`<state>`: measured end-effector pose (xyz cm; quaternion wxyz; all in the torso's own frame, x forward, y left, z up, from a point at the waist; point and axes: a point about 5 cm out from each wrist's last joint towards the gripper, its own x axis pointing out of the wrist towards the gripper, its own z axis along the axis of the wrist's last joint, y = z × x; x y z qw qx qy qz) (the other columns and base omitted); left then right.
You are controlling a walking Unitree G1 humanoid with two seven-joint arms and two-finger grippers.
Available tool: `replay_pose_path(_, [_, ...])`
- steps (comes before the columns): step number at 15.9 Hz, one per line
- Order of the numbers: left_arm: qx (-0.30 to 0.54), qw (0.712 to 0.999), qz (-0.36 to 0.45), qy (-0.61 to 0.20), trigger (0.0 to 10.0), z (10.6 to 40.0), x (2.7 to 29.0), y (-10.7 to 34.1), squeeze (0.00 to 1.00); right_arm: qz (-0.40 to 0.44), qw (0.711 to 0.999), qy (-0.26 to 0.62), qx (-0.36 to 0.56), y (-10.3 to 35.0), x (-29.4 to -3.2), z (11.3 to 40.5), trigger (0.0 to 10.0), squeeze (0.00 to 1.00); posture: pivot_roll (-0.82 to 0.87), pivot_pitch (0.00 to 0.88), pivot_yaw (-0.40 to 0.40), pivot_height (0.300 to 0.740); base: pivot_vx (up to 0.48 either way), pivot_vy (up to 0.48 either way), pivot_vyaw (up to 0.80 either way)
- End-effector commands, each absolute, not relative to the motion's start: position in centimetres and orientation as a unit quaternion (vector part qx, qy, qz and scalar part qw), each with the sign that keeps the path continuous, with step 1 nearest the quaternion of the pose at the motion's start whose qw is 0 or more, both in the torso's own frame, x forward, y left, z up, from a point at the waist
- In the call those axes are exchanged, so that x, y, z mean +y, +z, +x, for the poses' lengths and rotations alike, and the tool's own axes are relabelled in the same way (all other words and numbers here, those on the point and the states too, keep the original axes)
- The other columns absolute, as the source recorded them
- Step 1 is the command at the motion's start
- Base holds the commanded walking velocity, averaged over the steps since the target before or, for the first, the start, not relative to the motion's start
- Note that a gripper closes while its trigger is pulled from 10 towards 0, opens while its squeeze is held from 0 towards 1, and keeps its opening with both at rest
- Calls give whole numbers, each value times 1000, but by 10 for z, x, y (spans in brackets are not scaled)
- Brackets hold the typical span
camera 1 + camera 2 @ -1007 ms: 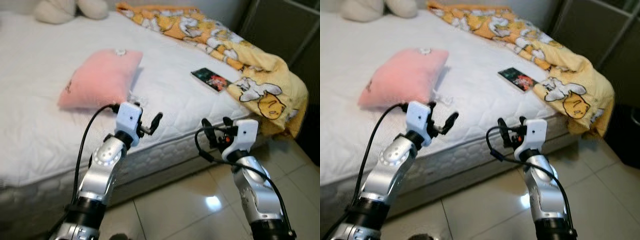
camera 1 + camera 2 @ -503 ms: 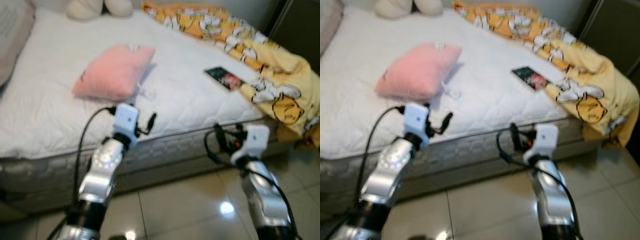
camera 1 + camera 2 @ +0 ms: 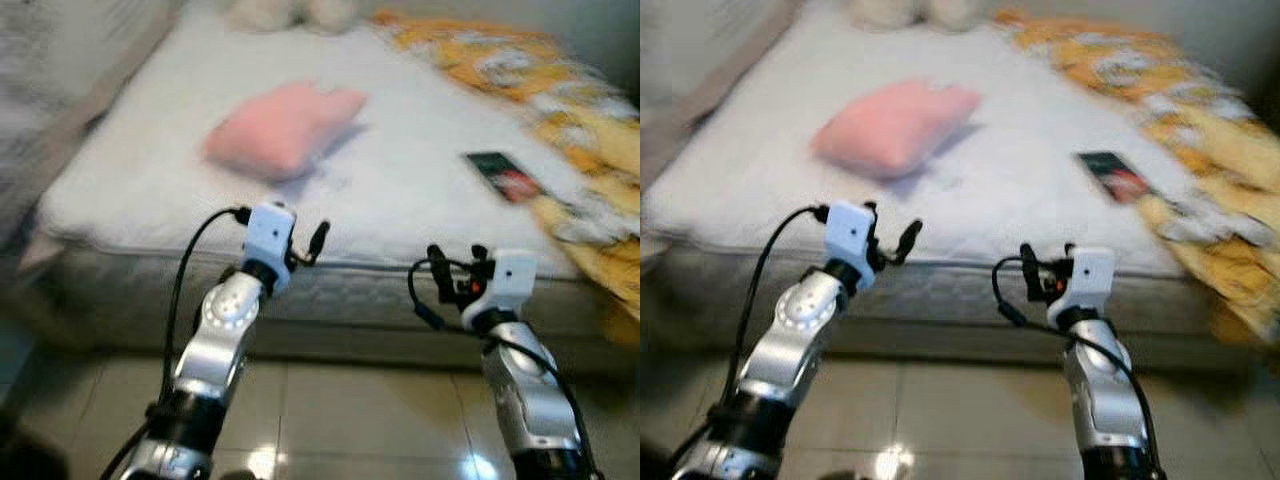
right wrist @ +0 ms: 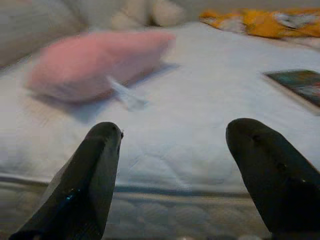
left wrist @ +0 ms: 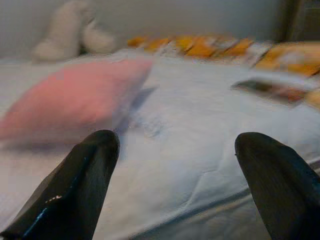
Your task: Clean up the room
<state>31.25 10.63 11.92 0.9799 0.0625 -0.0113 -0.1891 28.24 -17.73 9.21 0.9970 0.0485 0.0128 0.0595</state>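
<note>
Bed (image 3: pixel 420 190) with a white quilted mattress is lying before the robot, its near edge running across the head views above a tiled floor (image 3: pixel 360 400). A pink pillow (image 3: pixel 283 127) is resting on the mattress toward the robot's left, with a small scrap of white (image 4: pixel 125 95) lying just beside its near edge. A dark book or flat packet (image 3: pixel 503 175) is lying on the mattress toward the right, near a rumpled yellow blanket (image 3: pixel 590 150) with a cartoon print that is spilling over the bed's right side. A pale soft toy (image 5: pixel 70 35) is sitting at the far end of the bed, past the pillow.

Both arms are reaching forward at the height of the mattress edge. The left gripper (image 5: pixel 175 165) is hovering short of the bed with its two black fingers (image 5: pixel 80 185) spread wide, holding nothing, the pillow ahead of it. The right gripper (image 4: pixel 190 170) is hovering likewise at the bed's edge, fingers (image 4: pixel 90 185) well apart and empty, with the pillow and the book both beyond it. The head views are blurred.
</note>
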Motion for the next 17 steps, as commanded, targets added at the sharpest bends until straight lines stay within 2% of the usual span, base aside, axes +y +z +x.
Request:
replay_pose_path(1, [-13, 979, 63, -195, 10000, 315, 102, 122, 0, 47, 998, 45, 6, 97, -185, 284, 10000, 0, -47, 0, -34, 740, 0, 0, 0])
replay_pose_path(5, [-10, 984, 71, -163, 10000, 322, 115, 122, 0, 30, 998, 56, 12, 95, -178, 288, 10000, 0, -40, 0, -25, 740, 0, 0, 0])
replay_pose_path(12, [-3, 990, 56, -130, 10000, 320, 139, 122, 0, 32, 993, 111, 13, 97, -146, 293, 10000, 0, -31, 0, -18, 740, 439, 0, 800])
replay_pose_path(16, [13, 992, 54, -116, 10000, 313, 150, 112, 0, 25, 996, 86, 8, 100, -153, 301, 10000, 0, -28, 0, -21, 740, 444, 0, 741])
replay_pose_path(17, [13, 992, 53, -116, 10000, 311, 150, 111, 0, 50, 996, 68, 14, 100, -158, 304, 10000, 0, -29, 0, -24, 740, 439, 0, 0])
